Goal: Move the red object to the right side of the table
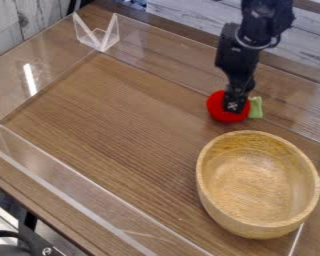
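Note:
The red object (226,109) is a small rounded toy with a green tip at its right. It lies on the brown wood-grain table (109,120), toward the back right, just behind the wooden bowl. My gripper (236,99) points straight down onto the toy's top, and its black fingers overlap the red. The fingers are too small and dark to show whether they stand apart or still pinch the toy.
A round light wooden bowl (258,183) fills the front right corner, close to the toy. Low clear acrylic walls (49,185) edge the table. A small clear stand (96,32) sits at the back left.

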Robot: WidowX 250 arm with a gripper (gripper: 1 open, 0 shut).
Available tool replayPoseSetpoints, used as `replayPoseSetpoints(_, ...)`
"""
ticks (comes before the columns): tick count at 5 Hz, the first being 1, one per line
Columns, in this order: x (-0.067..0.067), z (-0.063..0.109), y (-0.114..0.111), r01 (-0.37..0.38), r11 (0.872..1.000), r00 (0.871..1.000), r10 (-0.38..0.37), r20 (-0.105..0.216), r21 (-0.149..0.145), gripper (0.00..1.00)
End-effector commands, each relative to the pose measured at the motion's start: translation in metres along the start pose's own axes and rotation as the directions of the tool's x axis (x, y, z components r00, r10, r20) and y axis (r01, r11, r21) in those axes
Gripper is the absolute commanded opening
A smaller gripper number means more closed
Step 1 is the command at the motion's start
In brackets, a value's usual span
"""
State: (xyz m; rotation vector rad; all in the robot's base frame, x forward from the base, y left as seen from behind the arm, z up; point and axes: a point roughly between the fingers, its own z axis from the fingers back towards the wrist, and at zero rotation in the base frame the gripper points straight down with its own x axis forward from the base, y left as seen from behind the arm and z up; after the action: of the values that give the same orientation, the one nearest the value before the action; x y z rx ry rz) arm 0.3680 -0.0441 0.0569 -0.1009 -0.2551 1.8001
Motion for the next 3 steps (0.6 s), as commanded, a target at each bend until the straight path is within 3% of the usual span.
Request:
replayPoseSetpoints(1,0.0025,0.0121,-0.0133,-0.042,0.999,0.999,0.041,-0.019,-0.029,1.0)
replayPoseSetpoints(3,0.0095,0.0062,-0.0141,-0.104,0.994,0.994,0.104,-0.011,0.012,1.0)
